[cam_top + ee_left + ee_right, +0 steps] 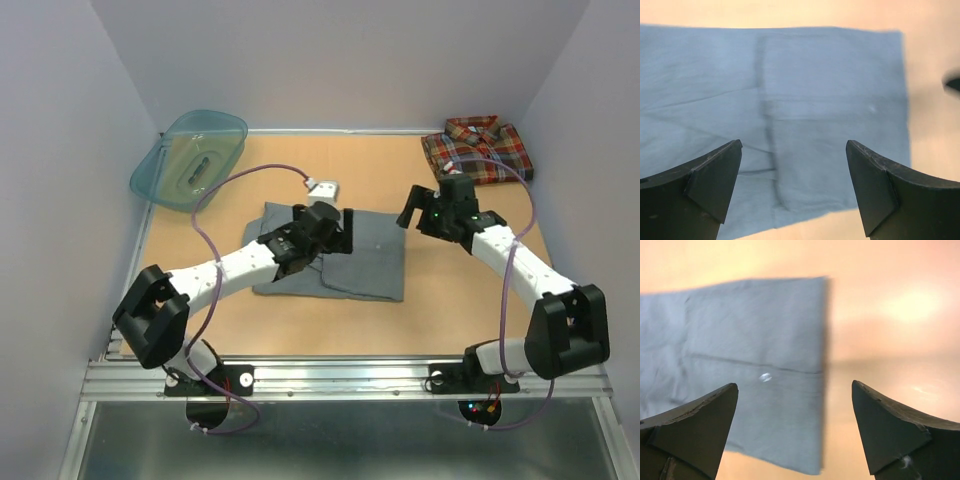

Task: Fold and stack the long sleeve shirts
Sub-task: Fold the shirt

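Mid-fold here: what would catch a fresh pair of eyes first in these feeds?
The grey shirt lies partly folded, flat at the table's centre. The left gripper is open above it, and the right gripper is open over its right edge. The plaid shirt sits already folded in the far right corner, and a teal basin sits tilted in the far left corner.

Your two arms match: the left arm (pixel 235 268) and the right arm (pixel 515 262) both have white links set between chunky black joint housings. A thin purple cable (pixel 196 225) loops loosely along each. Your right wrist carries a small green light (pixel 437 213), and red lights (pixel 490 407) glow by its base. Up close, the left fingers (pixel 705 190) and right fingers (pixel 690 430) are matte black wedges with scuffed edges.
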Motion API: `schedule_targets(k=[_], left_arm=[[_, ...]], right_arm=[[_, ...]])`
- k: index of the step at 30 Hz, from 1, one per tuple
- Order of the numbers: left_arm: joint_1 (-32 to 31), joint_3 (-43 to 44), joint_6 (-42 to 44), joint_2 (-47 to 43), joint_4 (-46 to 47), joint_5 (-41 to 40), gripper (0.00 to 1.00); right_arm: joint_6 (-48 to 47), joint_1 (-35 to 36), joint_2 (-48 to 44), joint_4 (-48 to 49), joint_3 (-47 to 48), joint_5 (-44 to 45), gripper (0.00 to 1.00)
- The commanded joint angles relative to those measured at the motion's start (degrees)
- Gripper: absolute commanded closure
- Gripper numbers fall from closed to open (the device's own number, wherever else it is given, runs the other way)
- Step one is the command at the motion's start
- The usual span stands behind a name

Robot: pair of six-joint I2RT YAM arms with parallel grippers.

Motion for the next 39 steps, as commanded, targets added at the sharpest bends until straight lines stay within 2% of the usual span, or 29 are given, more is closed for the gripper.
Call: schedule_targets(k=[1,4,10,18,31,35,36,39], left_arm=[[-9.60,3.97,13.29,4.56,1.95,-6.61,0.04],[-15.85,6.26,17.95,9.06,3.96,-6.35,0.10],[-23.77,12.67,24.98,18.01,5.12,-5.82,0.16],[-27.39,16.64,28.07,23.48,5.91,-0.46,0.18],[-28.36,17.26,27.29,30.51,5.99,-1.50,0.27],[-28.36,16.99,27.02,31.92,5.91,-3.18,0.38],[-28.27,16.90,26.32,32.09,5.91,-3.70,0.50],[-28.18,15.59,25.27,31.92,6.43,-5.46,0.69]], right_arm=[[1.05,-3.98,-3.96,-6.11,-0.46,7.58,0.00],[2.98,-8.19,-6.95,-8.13,-2.39,8.99,0.00],[5.01,-13.74,-10.55,-9.54,-4.68,8.38,0.00],[6.42,-14.28,-12.40,-9.98,-7.41,4.78,0.00],[7.12,-14.27,-13.28,-9.89,-9.26,2.05,0.00],[7.21,-14.36,-12.93,-9.89,-9.70,1.35,0.00],[7.12,-14.36,-12.93,-9.72,-9.70,1.35,0.00],[6.95,-14.36,-12.76,-9.02,-10.14,-1.72,0.00]])
